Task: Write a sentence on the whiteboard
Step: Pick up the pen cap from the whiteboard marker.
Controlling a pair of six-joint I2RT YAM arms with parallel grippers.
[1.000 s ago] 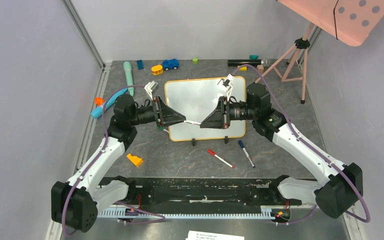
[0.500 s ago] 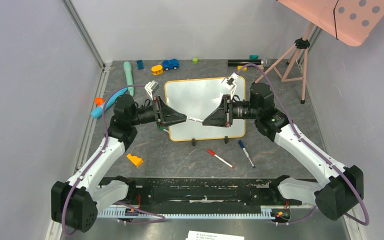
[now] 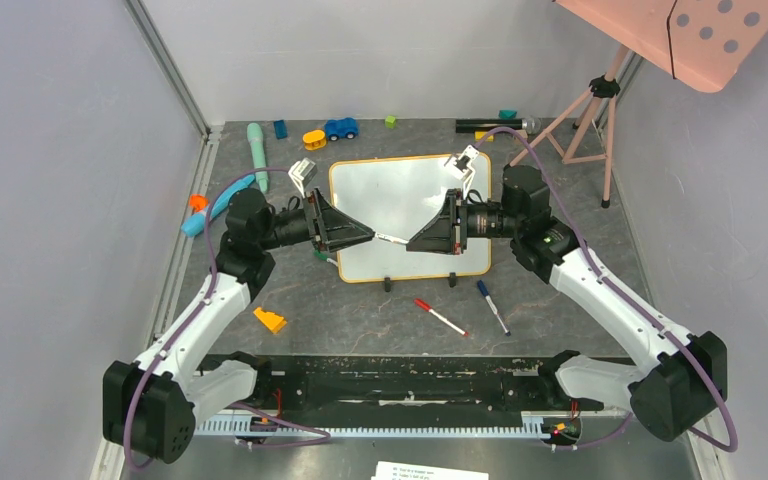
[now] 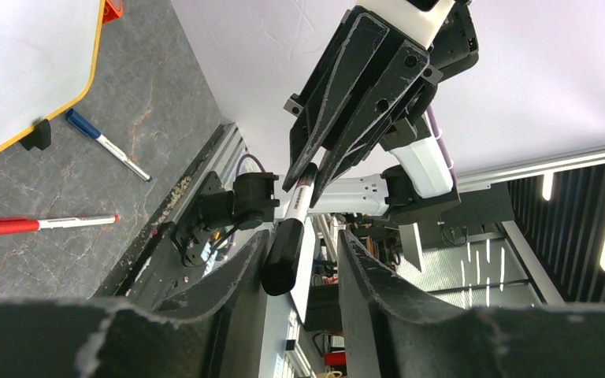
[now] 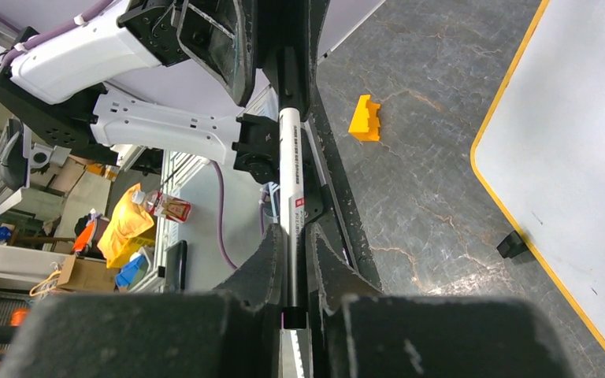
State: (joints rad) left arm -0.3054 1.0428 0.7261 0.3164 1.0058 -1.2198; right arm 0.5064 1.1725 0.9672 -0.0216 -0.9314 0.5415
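The whiteboard (image 3: 410, 195) lies flat mid-table, orange-framed and blank; no sentence shows on it. Both grippers hover above its near edge, tip to tip. My right gripper (image 3: 410, 243) is shut on the white barrel of a marker (image 3: 392, 240); the right wrist view shows it clamped between the fingers (image 5: 295, 230). My left gripper (image 3: 368, 237) is open around the marker's black cap (image 4: 282, 260), which rests against one finger with a gap to the other. The whiteboard's corner also shows in the left wrist view (image 4: 16, 63) and the right wrist view (image 5: 575, 142).
A red marker (image 3: 440, 317) and a blue marker (image 3: 492, 306) lie in front of the board. An orange block (image 3: 270, 320) sits near left. Small toys (image 3: 340, 128) and a teal cylinder (image 3: 257, 150) line the back. A tripod (image 3: 590, 120) stands at the back right.
My right gripper has barely moved with the marker, leaving the gap between the two grippers about the same. The left arm has barely moved.
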